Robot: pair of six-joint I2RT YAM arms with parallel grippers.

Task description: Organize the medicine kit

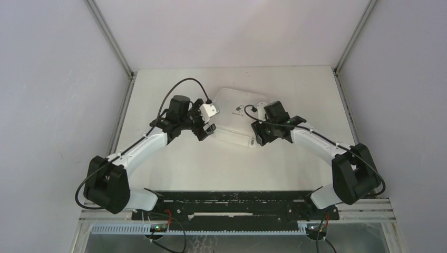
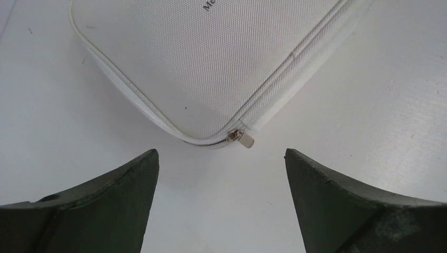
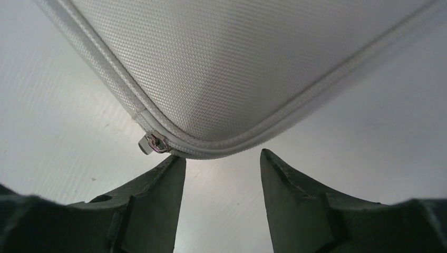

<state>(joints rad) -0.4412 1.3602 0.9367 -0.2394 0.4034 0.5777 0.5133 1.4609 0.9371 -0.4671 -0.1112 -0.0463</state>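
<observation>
Lab test cell: white table [image 1: 179, 168], grey partition walls [image 1: 52, 79] (aluminium-framed).

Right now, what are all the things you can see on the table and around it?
medicine kit: one, white, zipped shut, far middle of the table
zip pulls: two, silvery, one at each near corner of the kit
table: one, white, under everything
arms: two, black and white, reaching in from the near edge
left gripper: one, dark, open, at the kit's left near corner
right gripper: one, dark, open, at the kit's right near corner

White table [image 1: 174, 168], medicine kit [image 1: 232, 113] flat.
</observation>
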